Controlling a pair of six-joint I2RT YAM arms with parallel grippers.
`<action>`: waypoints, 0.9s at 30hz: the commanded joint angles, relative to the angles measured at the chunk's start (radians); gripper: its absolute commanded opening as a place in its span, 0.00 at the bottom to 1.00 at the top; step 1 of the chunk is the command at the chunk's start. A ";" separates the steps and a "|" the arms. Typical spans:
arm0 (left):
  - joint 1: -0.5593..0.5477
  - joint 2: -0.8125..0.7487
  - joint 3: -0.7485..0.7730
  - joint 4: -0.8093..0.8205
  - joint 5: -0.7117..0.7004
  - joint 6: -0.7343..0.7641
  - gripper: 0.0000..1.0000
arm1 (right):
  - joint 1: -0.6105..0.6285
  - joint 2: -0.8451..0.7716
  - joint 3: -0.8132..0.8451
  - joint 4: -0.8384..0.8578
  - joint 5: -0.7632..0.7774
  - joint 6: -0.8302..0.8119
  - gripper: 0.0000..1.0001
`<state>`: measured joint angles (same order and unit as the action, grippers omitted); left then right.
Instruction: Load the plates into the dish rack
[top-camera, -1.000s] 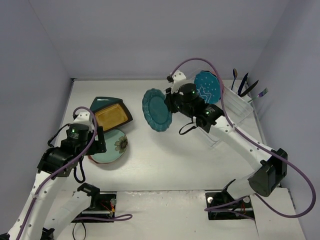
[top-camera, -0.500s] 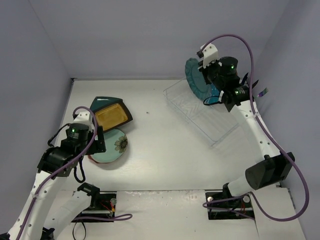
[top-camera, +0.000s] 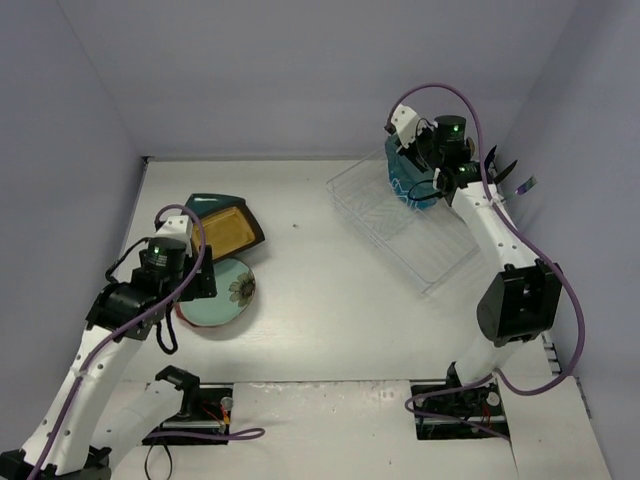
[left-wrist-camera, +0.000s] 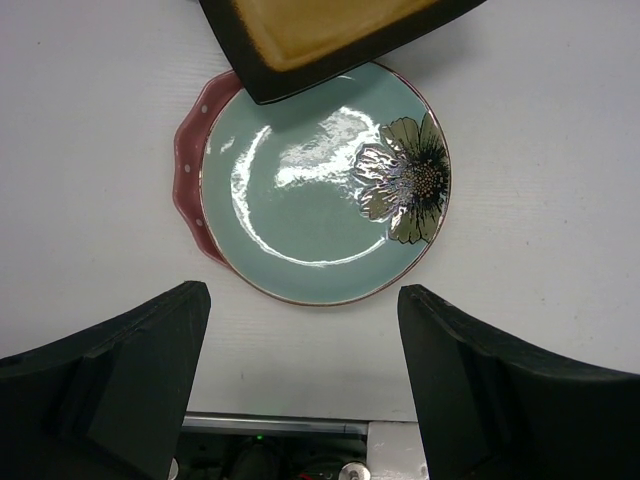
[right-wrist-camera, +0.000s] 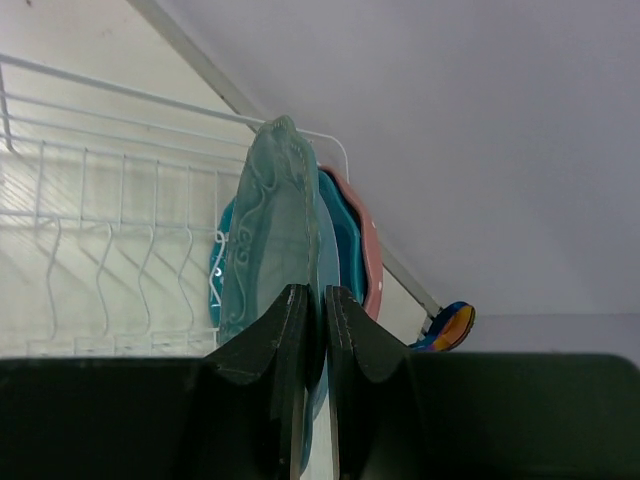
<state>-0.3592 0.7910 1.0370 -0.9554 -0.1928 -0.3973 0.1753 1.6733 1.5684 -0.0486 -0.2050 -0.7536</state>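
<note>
while right pincer (right-wrist-camera: 313, 293) pinches its lower rim, teal plate (right-wrist-camera: 272, 220) upright

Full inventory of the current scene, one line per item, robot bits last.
dish rack: 1, clear, far right of the table.
teal plate: 1, held on edge over the rack.
blue plate: 1, standing in the rack behind it.
utensils: several, dark handles, rack's end section.
mint flower plate: 1, near left.
pink plate: 1, under the mint one.
mustard plate: 1, black rim, overlapping the mint plate's far edge.
dark teal plate: 1, under the mustard one.
left pincer: open, above the mint plate.
right pincer: shut on the teal plate.
</note>
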 joint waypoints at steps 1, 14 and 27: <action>-0.004 0.031 0.015 0.084 -0.016 0.011 0.76 | -0.011 -0.044 0.048 0.273 -0.030 -0.112 0.00; -0.004 0.070 0.009 0.116 -0.008 -0.006 0.76 | -0.057 -0.047 0.053 0.299 -0.102 -0.130 0.00; -0.004 0.067 0.001 0.112 -0.013 -0.023 0.76 | -0.091 -0.052 0.070 0.328 -0.154 -0.102 0.00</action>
<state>-0.3592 0.8600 1.0313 -0.8894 -0.1917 -0.4030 0.0910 1.6947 1.5669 0.0303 -0.3336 -0.8238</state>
